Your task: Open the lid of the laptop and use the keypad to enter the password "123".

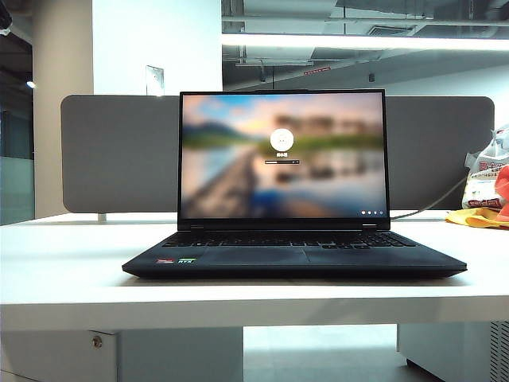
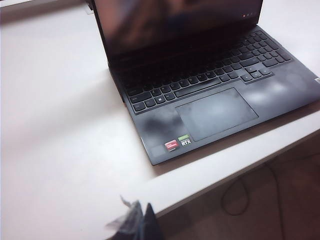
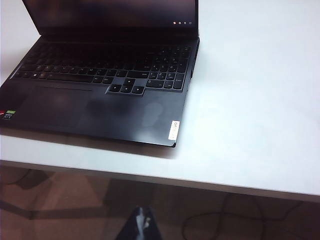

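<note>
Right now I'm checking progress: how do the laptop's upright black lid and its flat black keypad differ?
The upright black lid stands raised, its screen lit with a login picture; the flat black keypad lies level and dark. The lid is one smooth panel; the keypad is rows of small keys. Both grippers, left and right, hang off the table's edge.

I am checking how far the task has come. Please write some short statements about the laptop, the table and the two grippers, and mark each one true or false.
1. The lid of the laptop stands open and the screen is lit. True.
2. The left gripper presses a key on the keypad. False: it hangs off the table edge, shut, touching nothing.
3. A grey divider board stands behind the laptop. True.
4. The right gripper rests on the trackpad. False: it is in front of the table edge, away from the laptop.
</note>
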Robot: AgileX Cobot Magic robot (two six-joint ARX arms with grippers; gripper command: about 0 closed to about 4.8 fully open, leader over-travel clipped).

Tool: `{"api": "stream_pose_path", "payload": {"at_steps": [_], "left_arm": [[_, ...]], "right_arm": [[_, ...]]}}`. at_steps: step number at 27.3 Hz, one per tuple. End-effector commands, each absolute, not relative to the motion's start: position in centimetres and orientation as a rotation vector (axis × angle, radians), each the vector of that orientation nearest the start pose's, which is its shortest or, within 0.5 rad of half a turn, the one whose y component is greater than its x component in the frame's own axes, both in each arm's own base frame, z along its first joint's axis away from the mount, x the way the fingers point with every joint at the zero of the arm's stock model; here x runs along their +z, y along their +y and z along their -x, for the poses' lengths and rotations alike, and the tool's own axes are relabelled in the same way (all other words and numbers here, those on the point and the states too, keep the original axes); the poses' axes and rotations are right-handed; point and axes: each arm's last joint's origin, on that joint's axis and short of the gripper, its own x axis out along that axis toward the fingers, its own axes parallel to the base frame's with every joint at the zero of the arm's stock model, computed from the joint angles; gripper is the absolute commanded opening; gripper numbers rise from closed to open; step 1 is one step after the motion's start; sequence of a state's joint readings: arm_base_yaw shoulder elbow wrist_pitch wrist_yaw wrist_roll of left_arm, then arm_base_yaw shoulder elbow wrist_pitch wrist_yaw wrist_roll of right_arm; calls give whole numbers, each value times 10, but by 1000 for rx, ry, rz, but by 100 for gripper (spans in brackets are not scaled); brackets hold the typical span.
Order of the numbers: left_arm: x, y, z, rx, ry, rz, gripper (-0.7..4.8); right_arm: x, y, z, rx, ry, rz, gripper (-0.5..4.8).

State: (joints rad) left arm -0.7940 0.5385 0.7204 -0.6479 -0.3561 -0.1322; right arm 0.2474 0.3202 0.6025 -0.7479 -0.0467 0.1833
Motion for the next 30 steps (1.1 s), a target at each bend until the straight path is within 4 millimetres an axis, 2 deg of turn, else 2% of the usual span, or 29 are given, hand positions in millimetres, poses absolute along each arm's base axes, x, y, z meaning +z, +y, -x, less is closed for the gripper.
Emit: {"api": "stream_pose_path", "payload": {"at_steps": [1,5,13,17,20,25,30], "left_arm": [[302,-68,-84,-382,411,-107,-5],[302,-58,-88,-311,408,-91,-5],[309,-19,-82,20,300,19,-5],[302,-7,-87,190,168,70,-5],[282,1,-88,267,76,108,-6],[222,9,-91,360,21,125,-5],[188,15,-88,423,-13,148,-6]], "right_arm": [[271,20,-72,246,474,-137,-4],[271,20,-72,246,474,-137,-4],[271,20,-72,246,474,-137,-4],[271,20,-72,246,474,-137,-4],[271,20,-72,246,474,-137,-4],[271,20,-72,245,474,-137,-4],[271,20,-72,246,474,-137,-4]]}}
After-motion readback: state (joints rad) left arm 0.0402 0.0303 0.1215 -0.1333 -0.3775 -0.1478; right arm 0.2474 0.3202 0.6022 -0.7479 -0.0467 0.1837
